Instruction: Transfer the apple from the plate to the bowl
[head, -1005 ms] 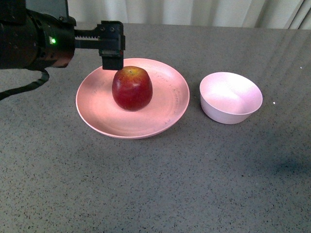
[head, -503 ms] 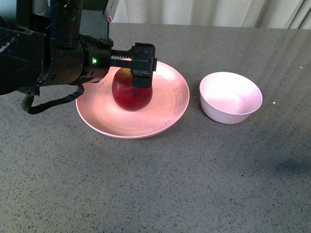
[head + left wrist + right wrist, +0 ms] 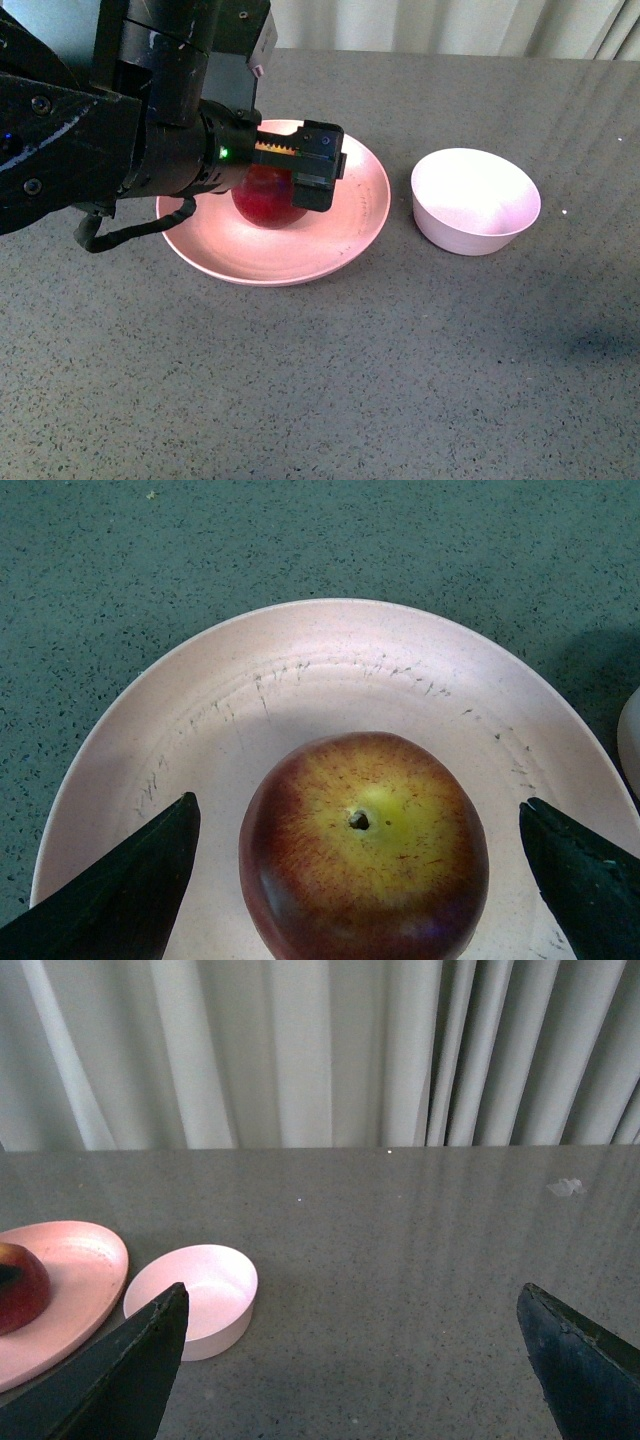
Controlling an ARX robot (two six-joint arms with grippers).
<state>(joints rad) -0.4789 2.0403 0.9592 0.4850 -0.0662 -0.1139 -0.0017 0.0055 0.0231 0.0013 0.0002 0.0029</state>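
Note:
The dark-red apple (image 3: 262, 206) with a yellow patch round its stem sits in the middle of the wide pink plate (image 3: 330, 240). My left gripper (image 3: 300, 185) hangs over it, open, and hides its top in the front view. In the left wrist view the apple (image 3: 365, 845) lies between the two dark fingers (image 3: 130, 900), with gaps on both sides, on the plate (image 3: 300, 680). The small pale bowl (image 3: 475, 200) stands empty to the right of the plate. My right gripper (image 3: 350, 1290) is open over bare table, off to the side of the bowl (image 3: 195, 1295).
The grey speckled table (image 3: 400, 380) stretches in front of the dishes. Pale curtains (image 3: 320, 1050) hang behind its far edge. The bulky left arm (image 3: 110, 130) covers the table's left rear part.
My left arm has moved right and down from behind the plate. Its open fingers now straddle the apple. Apple, plate and bowl have not moved.

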